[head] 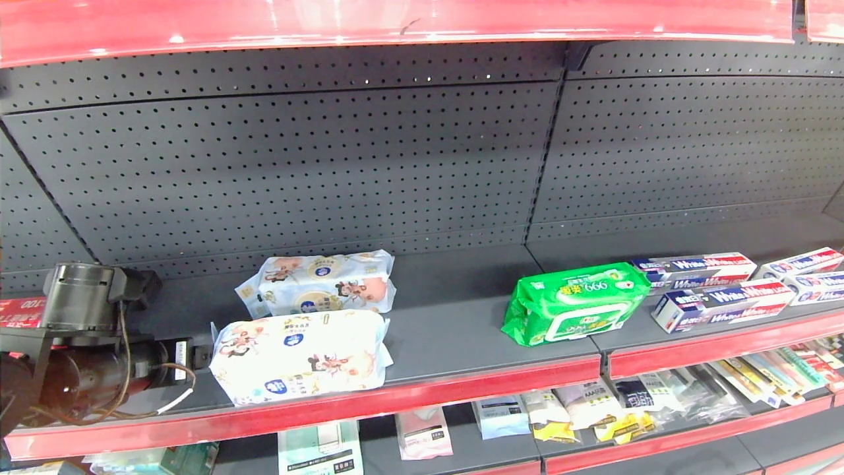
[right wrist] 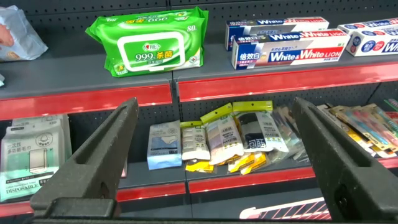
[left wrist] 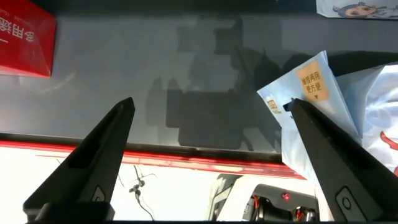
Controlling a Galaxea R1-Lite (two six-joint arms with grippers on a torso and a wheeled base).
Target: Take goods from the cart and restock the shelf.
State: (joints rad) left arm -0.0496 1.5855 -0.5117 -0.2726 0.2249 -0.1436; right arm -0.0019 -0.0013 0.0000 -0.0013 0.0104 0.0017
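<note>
- The left arm lies low at the left end of the shelf. Its wrist is level with the shelf board and points along it toward the front tissue pack.
- The left gripper hangs above the shelf's red edge strip with its fingers spread wide and nothing between them. One finger crosses in front of the sealed end of the front tissue pack; contact cannot be determined.
- A red package sits on the shelf board beyond the other finger.
- The rear tissue pack lies flat just behind the front one.
- The right gripper faces the shelf front from a standoff position, level with the lower shelf. Its fingers are spread and hold nothing.
- The green wipes pack lies flat near the front edge of the shelf, well apart from the tissue packs.
- Toothpaste boxes lie just beside the green wipes pack.
- Small packets lie on the lower shelf.
</note>
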